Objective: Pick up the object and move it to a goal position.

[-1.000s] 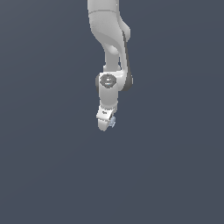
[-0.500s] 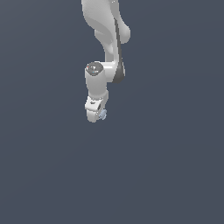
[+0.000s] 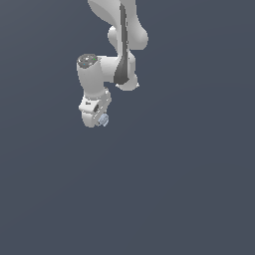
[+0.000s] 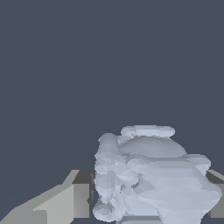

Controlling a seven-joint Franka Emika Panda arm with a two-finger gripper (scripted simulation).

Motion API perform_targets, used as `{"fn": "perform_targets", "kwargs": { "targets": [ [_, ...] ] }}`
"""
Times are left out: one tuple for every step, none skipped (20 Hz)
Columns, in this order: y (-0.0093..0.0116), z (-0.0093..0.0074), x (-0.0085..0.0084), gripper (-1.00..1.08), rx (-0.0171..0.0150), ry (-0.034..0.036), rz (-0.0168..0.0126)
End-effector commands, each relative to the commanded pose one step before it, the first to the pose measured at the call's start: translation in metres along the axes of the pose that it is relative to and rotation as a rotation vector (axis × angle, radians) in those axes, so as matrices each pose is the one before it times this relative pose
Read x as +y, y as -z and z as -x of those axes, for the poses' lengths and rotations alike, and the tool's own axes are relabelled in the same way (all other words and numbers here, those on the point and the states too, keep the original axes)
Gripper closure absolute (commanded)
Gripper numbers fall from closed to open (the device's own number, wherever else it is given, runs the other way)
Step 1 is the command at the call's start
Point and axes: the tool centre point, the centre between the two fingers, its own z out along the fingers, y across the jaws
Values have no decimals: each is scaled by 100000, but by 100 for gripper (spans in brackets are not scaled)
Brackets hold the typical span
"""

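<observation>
1. Jaws closed on the object (image 4: 148, 175). In the wrist view a grey finger (image 4: 65, 201) presses one flank of it and a sliver of the other finger shows at the opposite flank.
2. Object: pale blue-white, lumpy, roundish, with stacked ridges and a small flat knob on one side. It fills much of the wrist view because the camera sits right against it.
3. Exterior view: the object (image 3: 103, 119) appears as a tiny pale blue blob at the tip of the gripper (image 3: 101, 118), far smaller than the white gripper block it hangs from.
4. Object sits in mid-air, touching nothing but the fingers; plain dark slate-blue background (image 3: 189, 189) lies all around it.
5. Gripper points downward, tilted a little, with its tip toward the exterior view's right of the wrist.
6. Wrist housing (image 3: 90, 74) above the gripper: white cylinder with a grey round cap on top.
7. Arm link (image 3: 124, 45) rises from the wrist toward the top edge of the exterior view, white with a dark seam running down it; the base is out of frame.
8. Whole assembly occupies the upper part of the exterior view, somewhat to its left of centre.
</observation>
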Motion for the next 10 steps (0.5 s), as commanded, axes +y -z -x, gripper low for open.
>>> {"fn": "perform_targets", "kwargs": {
  "targets": [
    [795,1197,-132,108,59,125,-57],
    [247,390,-22,108,47,-3,-13],
    [224,341,-18,108,0,0,0],
    [196,299,-12,108,0,0,0],
    [169,257,-6,108,0,0,0],
    [140,215,0,108,0,0,0],
    [111,172,5,108,0,0,0],
    [81,127,8,108,0,0,0],
    [40,77,11,108,-64,-16,-19],
    [16,26,3,108,0,0,0]
  ]
}}
